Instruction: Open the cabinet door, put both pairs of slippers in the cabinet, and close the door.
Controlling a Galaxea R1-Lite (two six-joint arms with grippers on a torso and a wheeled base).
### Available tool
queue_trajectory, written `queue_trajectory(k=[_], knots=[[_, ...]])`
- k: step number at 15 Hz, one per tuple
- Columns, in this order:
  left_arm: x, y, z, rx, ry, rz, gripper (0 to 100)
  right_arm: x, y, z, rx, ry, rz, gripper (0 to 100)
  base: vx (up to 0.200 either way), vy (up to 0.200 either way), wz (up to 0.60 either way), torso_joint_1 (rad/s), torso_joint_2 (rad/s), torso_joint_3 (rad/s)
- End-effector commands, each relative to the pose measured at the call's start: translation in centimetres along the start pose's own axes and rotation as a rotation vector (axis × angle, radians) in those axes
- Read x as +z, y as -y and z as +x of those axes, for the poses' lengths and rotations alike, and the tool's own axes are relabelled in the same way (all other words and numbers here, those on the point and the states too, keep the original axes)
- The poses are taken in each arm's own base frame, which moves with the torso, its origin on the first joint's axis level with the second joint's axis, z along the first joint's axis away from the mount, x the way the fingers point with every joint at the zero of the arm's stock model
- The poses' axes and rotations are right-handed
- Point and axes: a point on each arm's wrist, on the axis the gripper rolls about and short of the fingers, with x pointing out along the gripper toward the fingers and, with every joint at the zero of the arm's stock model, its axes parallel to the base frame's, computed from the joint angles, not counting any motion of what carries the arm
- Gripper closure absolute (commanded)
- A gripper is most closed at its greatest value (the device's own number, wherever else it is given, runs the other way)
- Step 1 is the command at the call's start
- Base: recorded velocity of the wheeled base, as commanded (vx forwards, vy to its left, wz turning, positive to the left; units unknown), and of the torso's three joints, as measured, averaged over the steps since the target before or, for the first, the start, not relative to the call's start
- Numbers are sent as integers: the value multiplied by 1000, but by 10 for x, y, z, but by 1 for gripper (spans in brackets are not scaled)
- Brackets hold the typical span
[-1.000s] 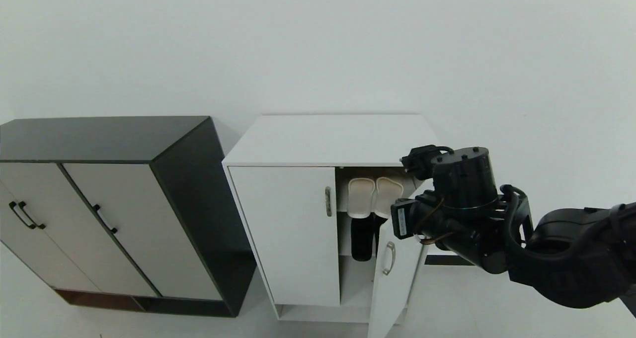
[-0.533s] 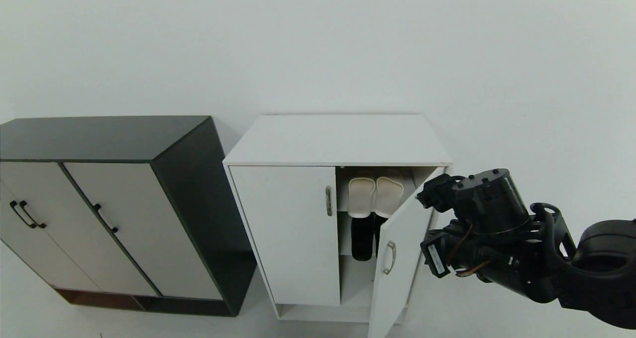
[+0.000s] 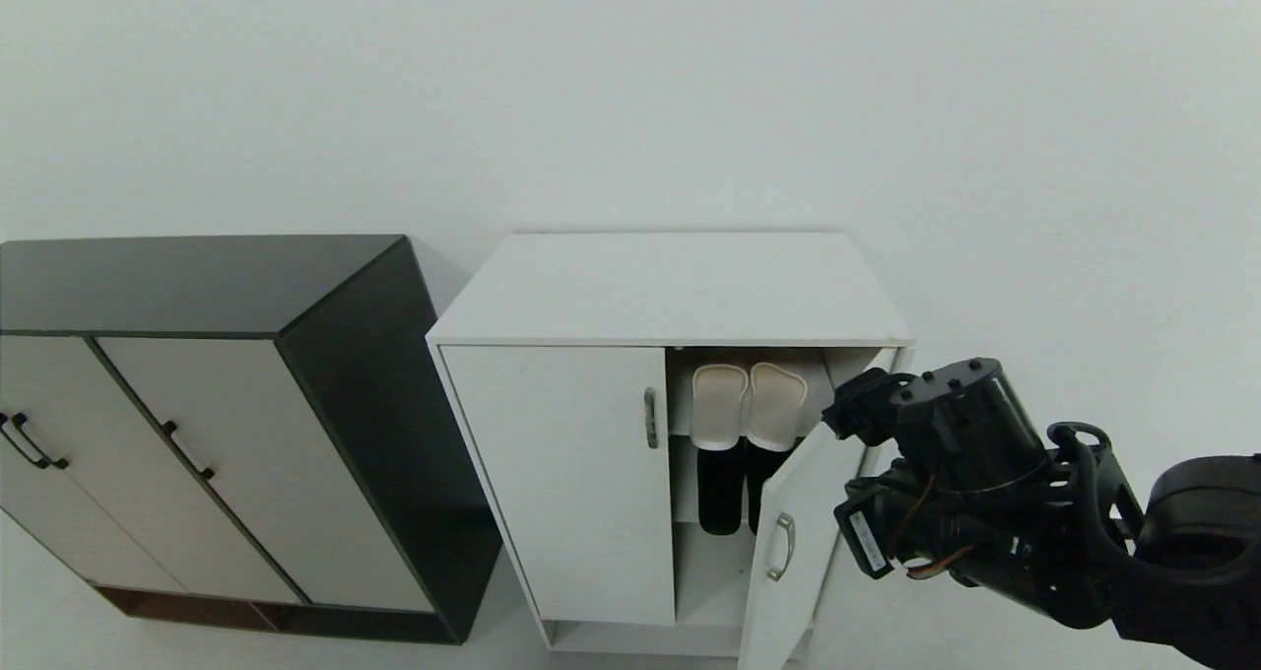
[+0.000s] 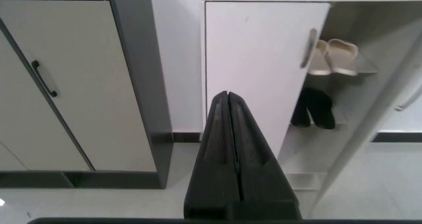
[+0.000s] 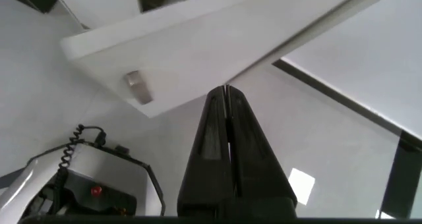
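White cabinet [image 3: 670, 291]: flat matte board, boxy, square edges, standing on a pale smooth floor [image 3: 887, 631] against a plain wall.
- Left door [image 3: 562, 483] is shut, with a slim vertical metal handle [image 3: 650, 417] at its inner edge.
- Right door [image 3: 793, 542] is swung out, a flat white panel with a small curved metal pull [image 3: 783, 547].

Inside the cabinet:
- White slippers [image 3: 749, 404] sit side by side on the upper shelf. Their soles are rounded and smooth.
- Black slippers [image 3: 734, 488] sit as a pair on the shelf below.

Grippers:
- Right gripper [image 5: 227, 99] has long black tapered fingers pressed flat together with nothing between them. Its tip is close to the open door's handle-bearing face. Whether it touches cannot be told.
- Left gripper [image 4: 229, 102] has the same ribbed black fingers, closed together and empty. It is well apart from the white cabinet and faces the left door.

Dark cabinet [image 3: 197, 286] stands just beside the white one. It has a matte dark grey top and side, pale grey doors and thin black bar handles.
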Motion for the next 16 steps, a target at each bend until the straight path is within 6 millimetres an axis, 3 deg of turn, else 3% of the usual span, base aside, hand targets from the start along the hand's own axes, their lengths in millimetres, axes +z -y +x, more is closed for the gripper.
queue_trajectory(k=[1, 4, 10, 16], knots=[[0, 0, 0, 1, -1, 0, 100, -2, -2, -4, 8, -5, -11, 100, 0, 0, 0, 0, 0, 0], [0, 0, 0, 1, -1, 0, 100, -3, -5, 1, 15, -21, -12, 100, 0, 0, 0, 0, 0, 0], [0, 0, 0, 1, -1, 0, 100, -10, -21, 37, 55, 2, 57, 100, 0, 0, 0, 0, 0, 0], [0, 0, 0, 1, -1, 0, 100, 5, -13, 66, 78, 64, 121, 100, 0, 0, 0, 0, 0, 0]])
